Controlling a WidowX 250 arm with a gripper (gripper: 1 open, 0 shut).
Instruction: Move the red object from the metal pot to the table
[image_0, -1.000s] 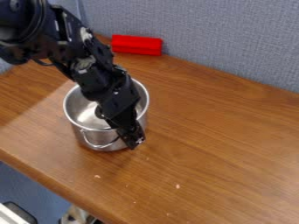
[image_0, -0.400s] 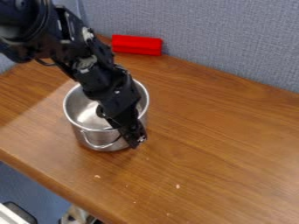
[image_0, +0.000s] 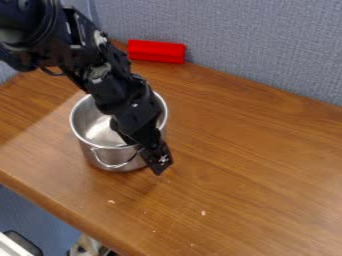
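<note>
The red object (image_0: 156, 50) is a small bright red block lying at the far edge of the table (image_0: 254, 150), next to the grey wall and well apart from the pot. The metal pot (image_0: 104, 128) stands shiny and upright at the table's left middle, and no red shows inside it. My black arm reaches over the pot from the upper left. The gripper (image_0: 155, 158) hangs pointing steeply down just outside the pot's front right wall, close to the tabletop. It is open, and nothing shows between its fingers.
A grey wall runs along the back of the table. The table's front edge cuts diagonally across the lower left, with floor beyond it. Bare wood stretches to the right of the pot and in front of it.
The gripper's fingers have spread a little wider, the lower one reaching further toward the front right. The pot has shifted slightly to the left; the arm and the red block have stayed put.
</note>
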